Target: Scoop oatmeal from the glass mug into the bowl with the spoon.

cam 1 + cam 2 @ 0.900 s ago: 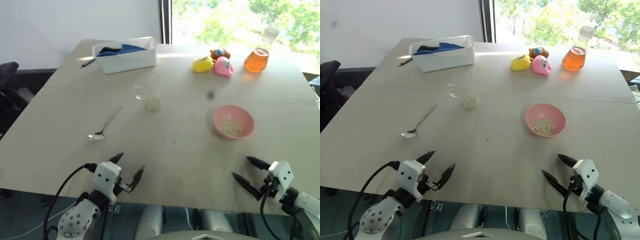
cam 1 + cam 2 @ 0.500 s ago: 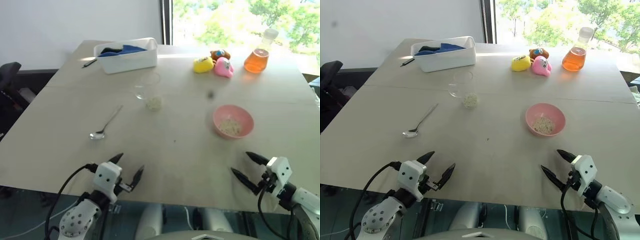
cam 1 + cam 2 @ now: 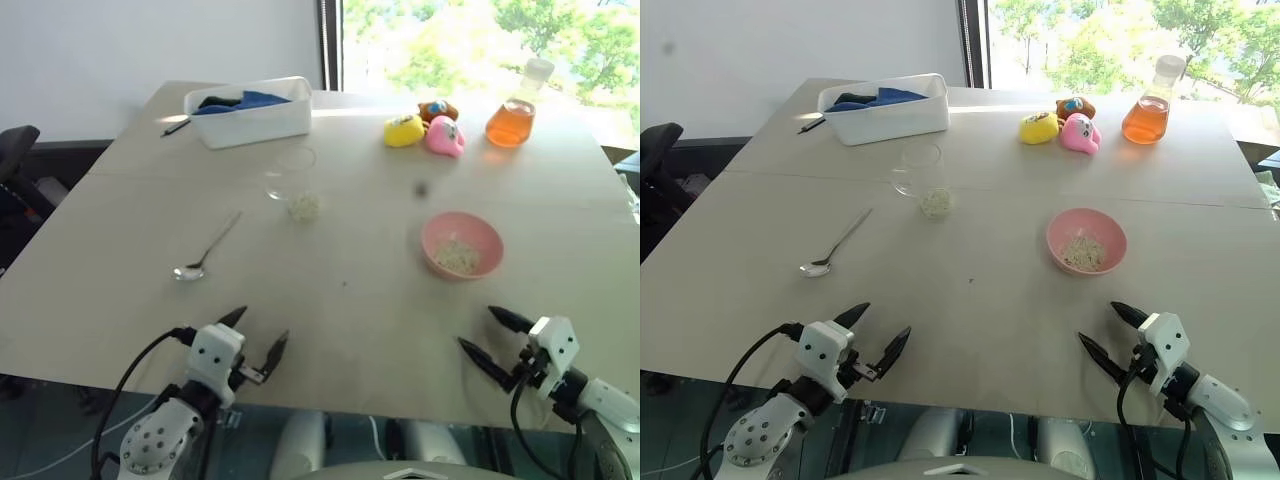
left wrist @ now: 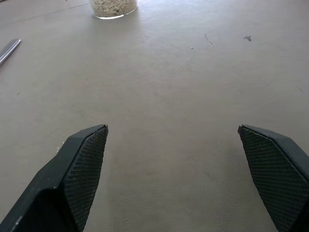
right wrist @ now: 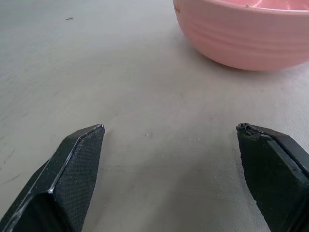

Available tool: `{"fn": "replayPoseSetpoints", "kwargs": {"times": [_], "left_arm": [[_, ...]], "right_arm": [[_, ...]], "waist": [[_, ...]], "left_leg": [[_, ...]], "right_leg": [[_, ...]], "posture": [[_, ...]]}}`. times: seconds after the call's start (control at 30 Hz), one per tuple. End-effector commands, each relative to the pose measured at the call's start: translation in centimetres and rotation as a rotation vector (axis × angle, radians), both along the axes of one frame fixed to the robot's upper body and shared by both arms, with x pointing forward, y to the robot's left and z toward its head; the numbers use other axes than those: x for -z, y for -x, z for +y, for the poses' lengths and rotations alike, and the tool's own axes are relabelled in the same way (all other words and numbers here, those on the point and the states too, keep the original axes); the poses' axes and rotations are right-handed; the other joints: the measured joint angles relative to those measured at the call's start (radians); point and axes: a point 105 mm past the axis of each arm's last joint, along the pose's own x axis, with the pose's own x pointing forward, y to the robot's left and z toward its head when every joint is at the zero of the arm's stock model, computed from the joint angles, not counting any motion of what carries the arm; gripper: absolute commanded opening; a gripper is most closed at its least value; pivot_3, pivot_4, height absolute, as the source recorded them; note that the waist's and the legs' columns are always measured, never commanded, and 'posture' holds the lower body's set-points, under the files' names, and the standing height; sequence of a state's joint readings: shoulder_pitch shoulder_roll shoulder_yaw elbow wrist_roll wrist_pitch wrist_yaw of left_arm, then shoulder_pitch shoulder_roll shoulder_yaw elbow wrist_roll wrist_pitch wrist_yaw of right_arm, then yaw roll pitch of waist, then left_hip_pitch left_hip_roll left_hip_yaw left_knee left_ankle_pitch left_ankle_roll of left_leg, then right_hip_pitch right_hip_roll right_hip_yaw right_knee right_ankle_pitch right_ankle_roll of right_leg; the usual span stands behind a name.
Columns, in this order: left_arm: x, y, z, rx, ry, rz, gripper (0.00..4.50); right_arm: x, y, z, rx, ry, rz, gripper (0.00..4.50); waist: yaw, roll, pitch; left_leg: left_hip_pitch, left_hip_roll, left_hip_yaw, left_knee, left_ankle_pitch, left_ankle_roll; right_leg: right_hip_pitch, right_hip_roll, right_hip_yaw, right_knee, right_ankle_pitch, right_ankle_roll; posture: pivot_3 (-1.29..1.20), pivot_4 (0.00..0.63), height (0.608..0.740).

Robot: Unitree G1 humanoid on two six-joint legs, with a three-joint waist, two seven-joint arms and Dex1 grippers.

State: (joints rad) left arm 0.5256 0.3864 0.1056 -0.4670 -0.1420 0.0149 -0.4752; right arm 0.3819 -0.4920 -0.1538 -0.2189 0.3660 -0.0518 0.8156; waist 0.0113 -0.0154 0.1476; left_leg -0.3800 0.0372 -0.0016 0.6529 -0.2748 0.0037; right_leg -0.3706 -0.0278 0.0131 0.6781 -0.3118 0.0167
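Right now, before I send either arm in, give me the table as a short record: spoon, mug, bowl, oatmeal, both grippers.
spoon: flat on the table, left of centre, unheld
glass mug: upright, beyond the spoon
bowl: right of centre, apart from mug
oatmeal: some in mug's bottom, some already in bowl
left gripper: near edge, jaws open, empty
right gripper: near edge, facing the bowl, jaws open, empty

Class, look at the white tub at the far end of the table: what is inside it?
Blue and dark items show above the rim of the white tub; its wall hides whatever lies lower down.
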Motion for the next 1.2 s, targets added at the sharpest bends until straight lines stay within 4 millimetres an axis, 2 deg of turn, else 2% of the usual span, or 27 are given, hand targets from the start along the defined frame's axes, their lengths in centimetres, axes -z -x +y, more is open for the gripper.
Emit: {"fn": "replayPoseSetpoints", "kwargs": {"times": [0.03, 0.1, 0.3, 0.4, 0.5, 0.6, 0.7, 0.83, 1.07, 1.2], "left_arm": [[-0.8, -0.4, 0.0, -0.010, 0.007, -0.036, 4.50], [-1.3, -1.2, 0.8, -0.053, 0.001, -0.055, 4.50], [-4.9, -5.7, 5.1, -0.241, 0.000, -0.151, 4.50], [-5.6, -7.7, 7.3, -0.327, -0.063, -0.072, 4.50], [-5.4, -8.7, 9.3, -0.408, -0.165, 0.030, 4.50], [-6.6, -9.6, 11.3, -0.486, -0.199, 0.075, 4.50], [-6.7, -10.1, 12.1, -0.485, -0.209, 0.150, 4.50], [-6.3, -11.0, 12.1, -0.430, -0.193, 0.237, 4.50], [-5.7, -13.6, 12.2, -0.305, -0.207, 0.286, 4.50], [-5.6, -14.3, 11.8, -0.228, -0.224, 0.318, 4.50]], "right_arm": [[-1.2, 0.0, 0.7, -0.034, -0.014, -0.040, 4.43], [-2.3, 0.2, 1.9, -0.109, -0.027, -0.049, 4.43], [-7.3, 0.6, 6.3, -0.312, -0.147, -0.074, 4.43], [-9.6, 0.2, 8.3, -0.396, -0.167, -0.076, 4.43], [-11.1, -0.4, 9.5, -0.428, -0.167, -0.096, 4.43], [-12.7, -1.2, 10.4, -0.430, -0.197, -0.135, 4.43], [-13.4, -1.5, 10.9, -0.443, -0.209, -0.152, 4.43], [-13.8, -1.4, 11.5, -0.474, -0.214, -0.148, 4.43], [-13.2, -0.9, 11.7, -0.515, -0.169, -0.129, 4.43], [-13.0, -0.9, 11.6, -0.507, -0.164, -0.132, 4.43]], "waist": [[0.000, 0.000, 0.000], [0.000, 0.000, 0.000], [0.000, 0.000, 0.000], [-0.003, -0.001, 0.001], [-0.004, -0.001, 0.001], [-0.003, -0.003, 0.002], [-0.001, -0.004, 0.002], [0.000, -0.004, 0.002], [0.002, -0.004, 0.003], [0.002, -0.004, 0.003]], "left_leg": [[0.000, 0.000, 0.000, 0.000, 0.000, 0.000], [0.000, 0.000, 0.000, 0.000, 0.000, 0.000], [0.001, 0.001, -0.003, 0.002, 0.000, 0.000], [0.000, 0.001, -0.003, 0.003, 0.000, 0.000], [0.000, 0.001, -0.003, 0.003, 0.000, 0.000], [-0.002, 0.001, -0.003, 0.003, 0.000, 0.000], [-0.006, 0.001, -0.004, 0.003, 0.000, 0.000], [-0.007, 0.000, -0.004, 0.003, 0.000, 0.000], [-0.006, -0.001, -0.004, 0.003, 0.000, 0.000], [-0.005, -0.001, -0.004, 0.004, 0.000, 0.000]], "right_leg": [[0.000, 0.000, 0.000, 0.000, 0.000, 0.000], [0.000, 0.000, 0.000, 0.000, 0.000, 0.000], [0.000, 0.004, -0.002, 0.003, 0.000, 0.000], [0.000, 0.008, -0.001, 0.004, 0.001, 0.000], [0.000, 0.008, -0.001, 0.004, 0.001, 0.001], [-0.001, 0.008, -0.001, 0.003, 0.001, 0.001], [-0.005, 0.007, -0.002, 0.003, 0.001, 0.001], [-0.006, 0.001, -0.003, 0.002, 0.001, 0.001], [-0.005, 0.000, -0.004, 0.005, 0.001, 0.001], [-0.005, 0.001, -0.004, 0.008, 0.001, 0.001]], "posture": [[0.00, 0.150, 0.740], [0.00, 0.150, 0.740], [0.00, 0.150, 0.740], [0.00, 0.150, 0.740], [0.00, 0.150, 0.740], [0.00, 0.150, 0.740], [0.00, 0.150, 0.740], [0.00, 0.150, 0.740], [0.00, 0.150, 0.740], [0.00, 0.150, 0.740]]}}
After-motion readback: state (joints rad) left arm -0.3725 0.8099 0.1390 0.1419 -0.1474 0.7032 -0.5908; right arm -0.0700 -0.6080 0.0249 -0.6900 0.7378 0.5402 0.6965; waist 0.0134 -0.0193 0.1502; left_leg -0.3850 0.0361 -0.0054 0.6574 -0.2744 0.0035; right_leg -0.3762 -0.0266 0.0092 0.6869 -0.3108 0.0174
